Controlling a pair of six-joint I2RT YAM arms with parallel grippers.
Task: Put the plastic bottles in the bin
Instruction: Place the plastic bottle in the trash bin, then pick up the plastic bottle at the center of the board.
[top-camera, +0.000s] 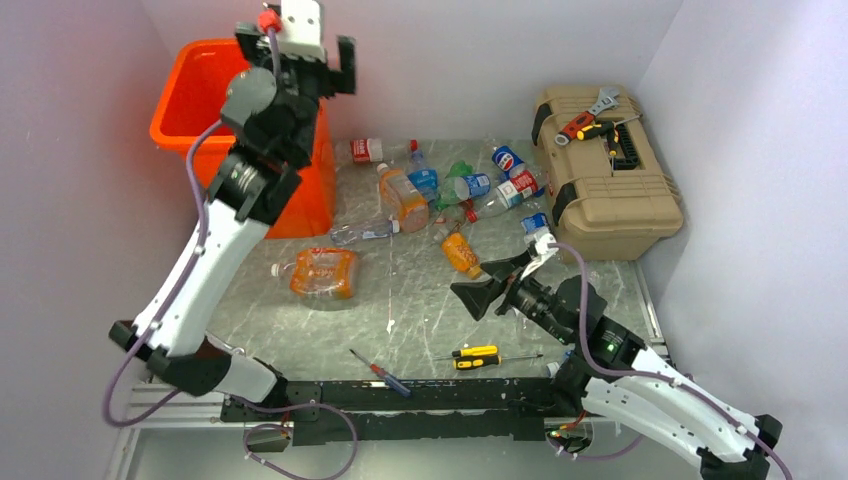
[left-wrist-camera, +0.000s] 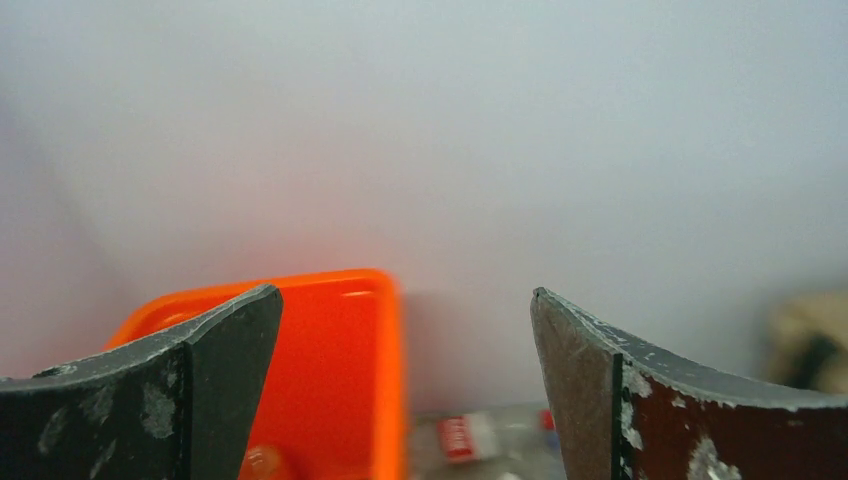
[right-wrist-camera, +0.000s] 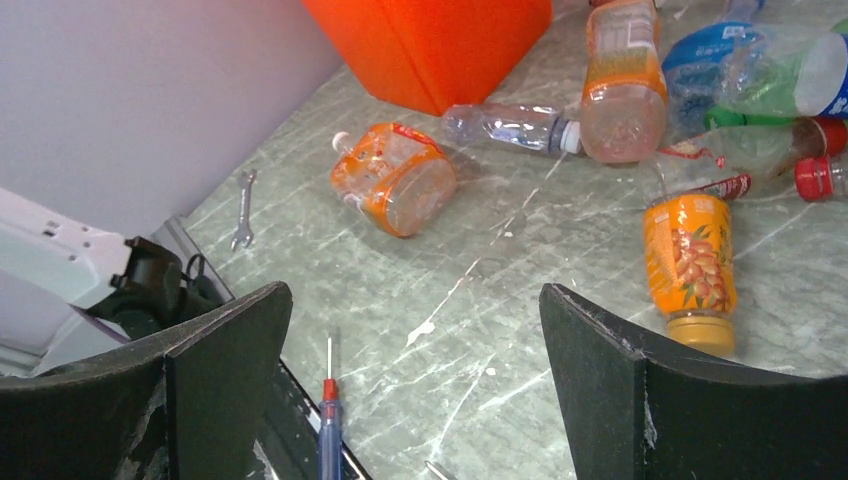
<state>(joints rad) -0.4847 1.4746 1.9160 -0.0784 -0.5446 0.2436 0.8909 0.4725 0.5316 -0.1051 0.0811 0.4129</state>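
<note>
Bottles (top-camera: 405, 197) lie strewn on the worktop (top-camera: 400, 320) beside the bin (top-camera: 175, 100). Right gripper (right-wrist-camera: 413, 300), wide, should straddle the small orange bottle (right-wrist-camera: 690, 265) across its body; left gripper (left-wrist-camera: 405, 292) hangs wide above the bin.

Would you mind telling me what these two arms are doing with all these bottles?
They are clearing plastic bottles into the orange bin. The left tool is high by the bin, open and empty. The right tool, also open, hovers well above the table, facing a small orange-labelled bottle. Many bottles lie scattered on the table.
</note>
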